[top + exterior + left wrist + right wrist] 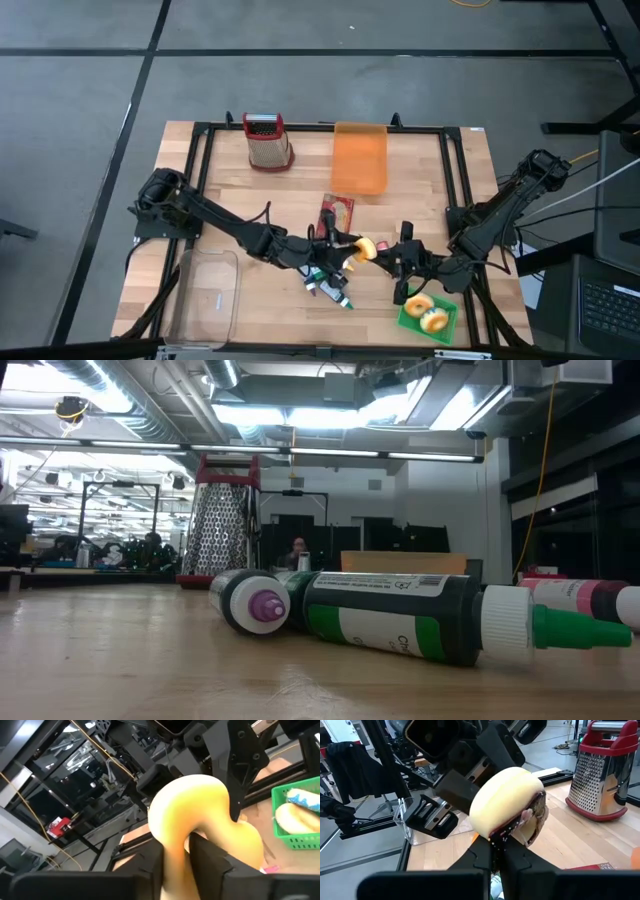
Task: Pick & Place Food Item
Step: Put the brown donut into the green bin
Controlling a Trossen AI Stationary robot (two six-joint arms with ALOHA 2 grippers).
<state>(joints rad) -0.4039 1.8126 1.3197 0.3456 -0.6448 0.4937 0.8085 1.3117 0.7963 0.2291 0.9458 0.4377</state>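
Two matte black jointed arms are showing segmented links with thin black cables trailing along them. The left tool (345, 250) and right tool (385, 256) are each ending in two flat, angular dark fingers (492, 852) above a blocky black wrist housing.

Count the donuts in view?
3: one donut held between both grippers mid-table; two in the green basket, sprinkled donut and plain donut. None seem hidden.
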